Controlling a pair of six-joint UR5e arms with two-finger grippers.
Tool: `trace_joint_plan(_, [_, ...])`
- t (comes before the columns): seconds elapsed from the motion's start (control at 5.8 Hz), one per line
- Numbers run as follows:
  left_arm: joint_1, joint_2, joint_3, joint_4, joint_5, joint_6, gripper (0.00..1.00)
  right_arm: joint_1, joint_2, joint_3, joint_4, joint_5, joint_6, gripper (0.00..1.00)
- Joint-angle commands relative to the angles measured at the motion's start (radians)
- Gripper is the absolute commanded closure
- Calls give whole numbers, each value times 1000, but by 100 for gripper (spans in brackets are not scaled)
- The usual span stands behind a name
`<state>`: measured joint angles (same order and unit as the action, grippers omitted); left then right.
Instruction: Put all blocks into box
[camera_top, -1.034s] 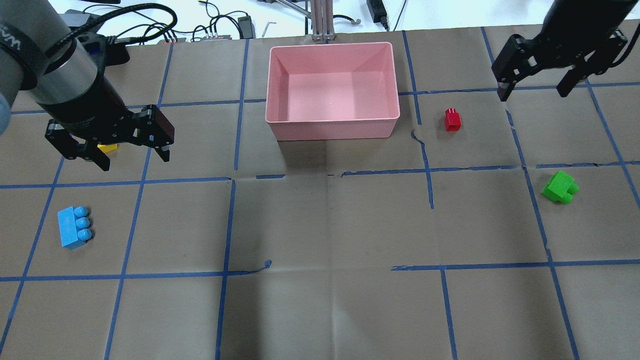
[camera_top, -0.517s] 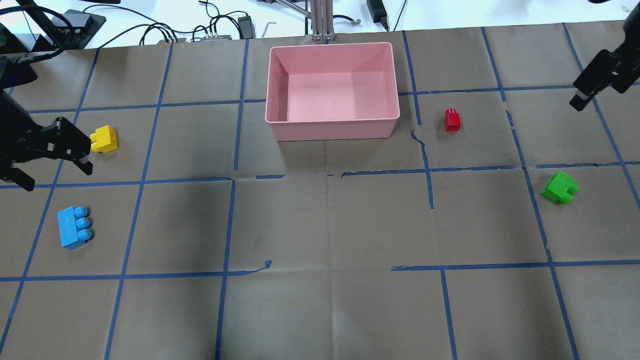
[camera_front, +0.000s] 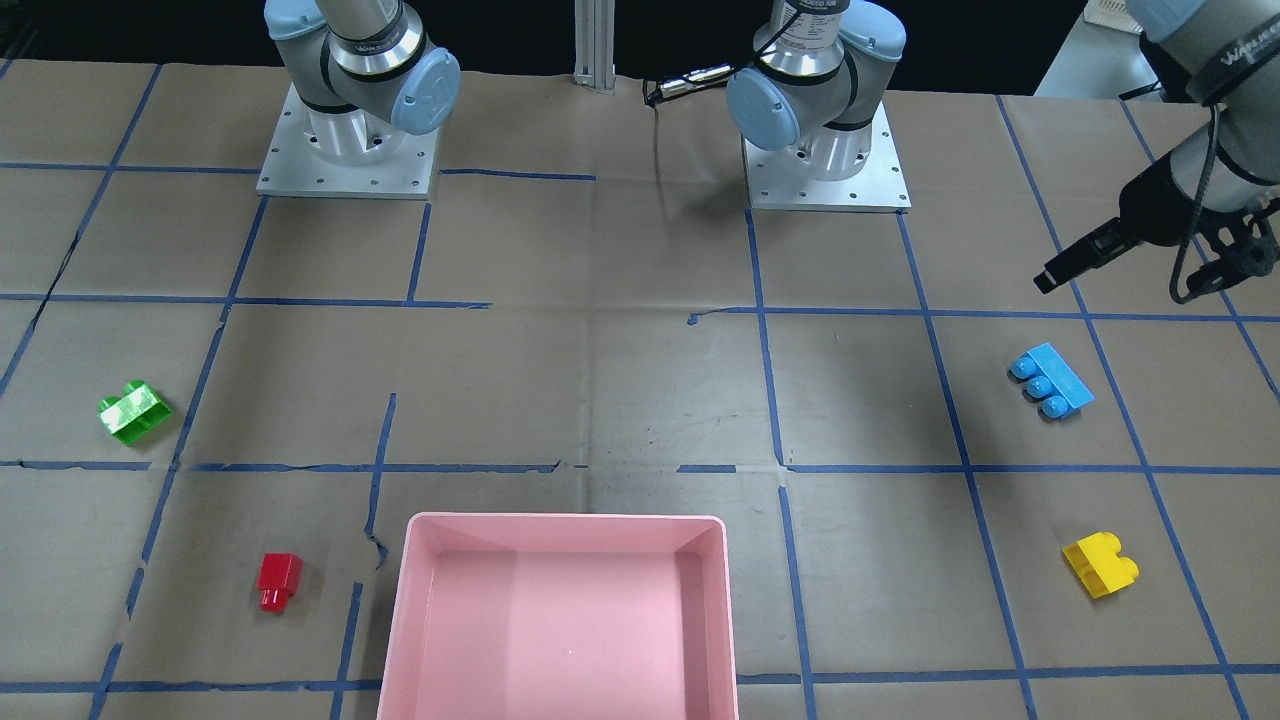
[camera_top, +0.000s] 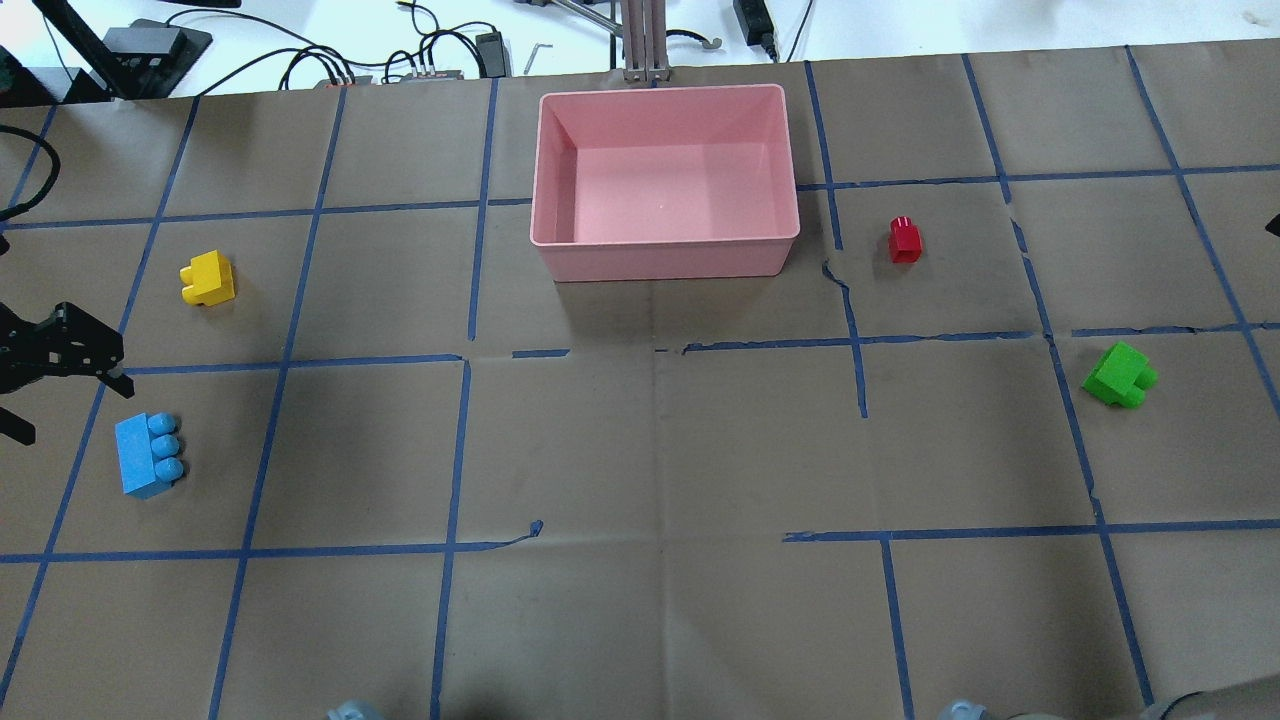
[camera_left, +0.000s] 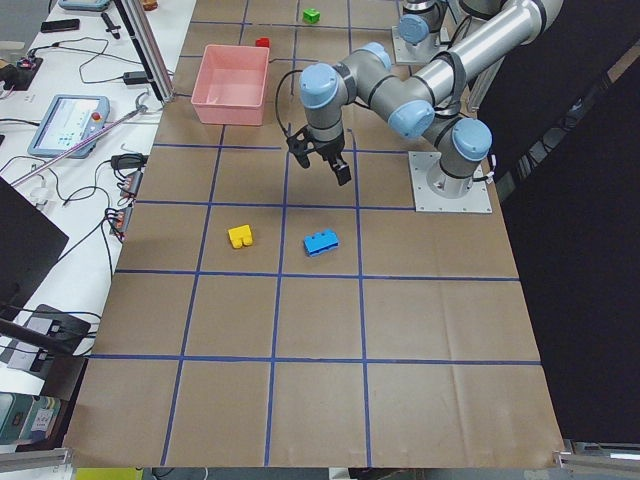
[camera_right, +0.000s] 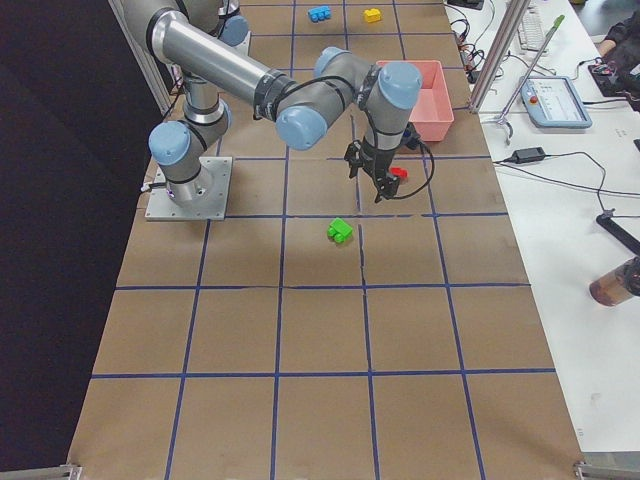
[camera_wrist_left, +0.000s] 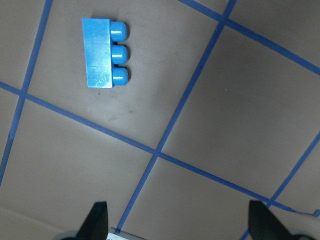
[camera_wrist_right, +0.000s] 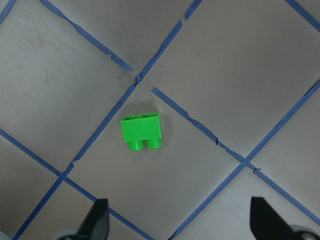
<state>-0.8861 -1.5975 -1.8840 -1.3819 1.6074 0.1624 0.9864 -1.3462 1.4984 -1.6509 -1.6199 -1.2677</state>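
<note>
Left arm (camera_left: 400, 95): bent, stretched toward the left edge of the worktop (camera_top: 650, 450).
Left gripper (camera_left: 322, 165): hangs above the worktop, pointing down; fingers (camera_wrist_left: 97, 222) spread wide, nothing between.
Right arm (camera_right: 230, 65): bent, stretched toward the right edge.
Right gripper (camera_right: 367, 178): hangs above the worktop, pointing down; fingers (camera_wrist_right: 97, 222) spread wide, nothing between.

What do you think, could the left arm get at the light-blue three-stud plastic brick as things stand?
Probably yes: the left claw hangs open close to the light-blue three-stud plastic brick, which lies alone with nothing between them.

Overhead, front cams oppose, share box (camera_top: 665, 262); wrist cams close, down.
</note>
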Motion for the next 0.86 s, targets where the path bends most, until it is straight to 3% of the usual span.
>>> trace_joint_plan(0.0, [79, -167, -20, 196, -1, 35, 7, -9, 10, 201, -184, 11, -10, 0])
trace_joint_plan(0.34, [79, -266, -21, 344, -3, 23, 1, -9, 10, 424, -446, 9, -18, 0])
trace_joint_plan(0.69, [78, -346, -21, 388, 0, 38, 1, -9, 57, 477, -487, 11, -89, 0])
